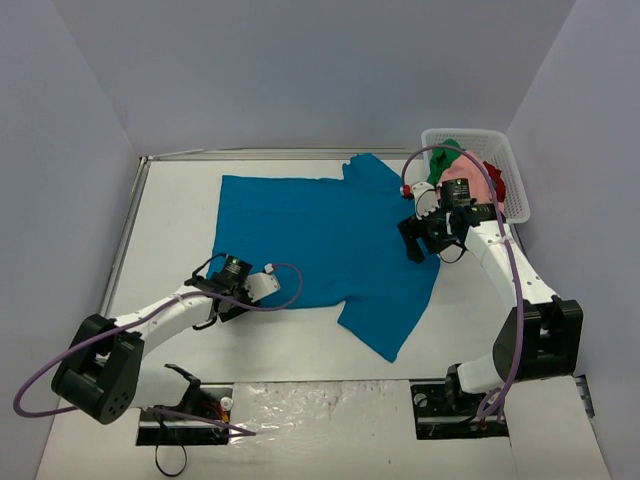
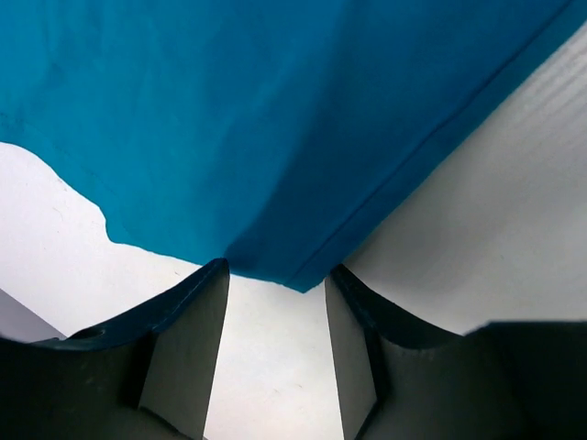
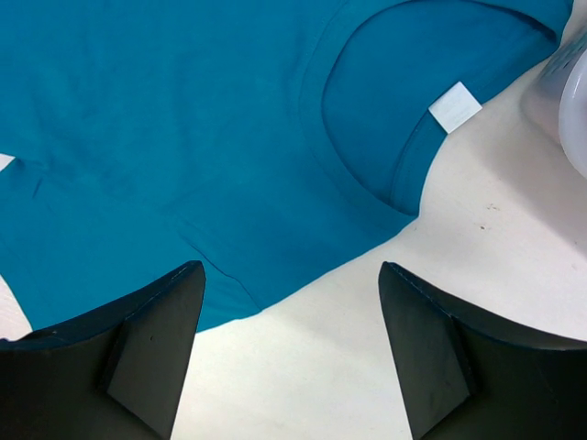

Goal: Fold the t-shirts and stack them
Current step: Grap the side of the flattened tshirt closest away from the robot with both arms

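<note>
A teal-blue t-shirt (image 1: 320, 235) lies spread flat on the white table, its collar toward the right. My left gripper (image 1: 232, 283) sits low at the shirt's near-left hem corner. In the left wrist view that hem corner (image 2: 292, 275) pokes in between the tips of the left gripper (image 2: 275, 270), whose jaws stand apart and hold nothing. My right gripper (image 1: 425, 243) hovers over the shirt's right edge. In the right wrist view the right gripper (image 3: 290, 268) is wide open above bare table, just short of the shoulder edge; the collar's white tag (image 3: 456, 105) lies beyond.
A white mesh basket (image 1: 505, 165) stands at the back right with green (image 1: 447, 158), pink (image 1: 462, 180) and red (image 1: 494, 178) t-shirts bunched inside; its corner (image 3: 570, 92) shows in the right wrist view. A metal rail (image 1: 125, 240) edges the table's left side.
</note>
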`<state>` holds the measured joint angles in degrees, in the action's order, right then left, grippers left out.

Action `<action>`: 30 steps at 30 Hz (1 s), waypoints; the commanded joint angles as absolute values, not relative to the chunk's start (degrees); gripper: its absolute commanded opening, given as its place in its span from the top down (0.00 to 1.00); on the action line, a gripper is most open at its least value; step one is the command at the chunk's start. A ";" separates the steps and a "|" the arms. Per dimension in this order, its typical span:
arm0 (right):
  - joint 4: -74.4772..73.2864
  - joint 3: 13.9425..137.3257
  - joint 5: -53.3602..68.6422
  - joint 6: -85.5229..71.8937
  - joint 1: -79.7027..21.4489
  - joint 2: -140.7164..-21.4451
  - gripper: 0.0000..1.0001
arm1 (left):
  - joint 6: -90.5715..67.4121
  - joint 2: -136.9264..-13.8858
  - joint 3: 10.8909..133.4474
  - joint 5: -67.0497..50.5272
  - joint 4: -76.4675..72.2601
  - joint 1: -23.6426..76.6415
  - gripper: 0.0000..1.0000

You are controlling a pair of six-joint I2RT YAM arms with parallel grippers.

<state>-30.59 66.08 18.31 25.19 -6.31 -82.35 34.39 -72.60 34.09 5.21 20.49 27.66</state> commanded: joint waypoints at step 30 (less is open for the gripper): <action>-30.76 65.39 17.93 25.75 -5.89 -81.74 0.27 | 35.33 -73.21 38.59 16.88 16.35 28.74 0.78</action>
